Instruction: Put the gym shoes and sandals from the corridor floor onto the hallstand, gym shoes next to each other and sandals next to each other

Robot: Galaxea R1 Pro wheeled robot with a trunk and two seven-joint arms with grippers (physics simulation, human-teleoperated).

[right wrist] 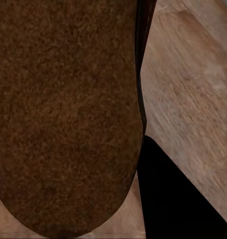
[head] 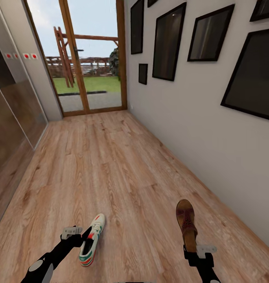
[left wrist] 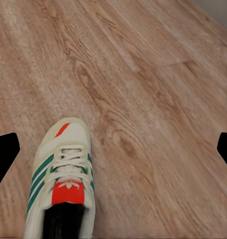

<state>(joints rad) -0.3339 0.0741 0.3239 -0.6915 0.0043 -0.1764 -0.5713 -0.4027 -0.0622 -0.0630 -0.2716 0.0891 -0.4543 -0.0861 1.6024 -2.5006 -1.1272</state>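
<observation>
while the left gripper [head: 86,236] clasps a gym shoe [head: 92,239] bearing no readable writing, the right gripper [head: 191,251] grips a sandal [head: 186,224].

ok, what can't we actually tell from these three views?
- Right gripper grasp on sandal: head view hides the fingertips behind the sandal's heel; right wrist view has the sole pressed against the lens.
- Gym shoe heel: cut by left wrist frame edge.
- Left gripper contact with shoe: unclear.
</observation>
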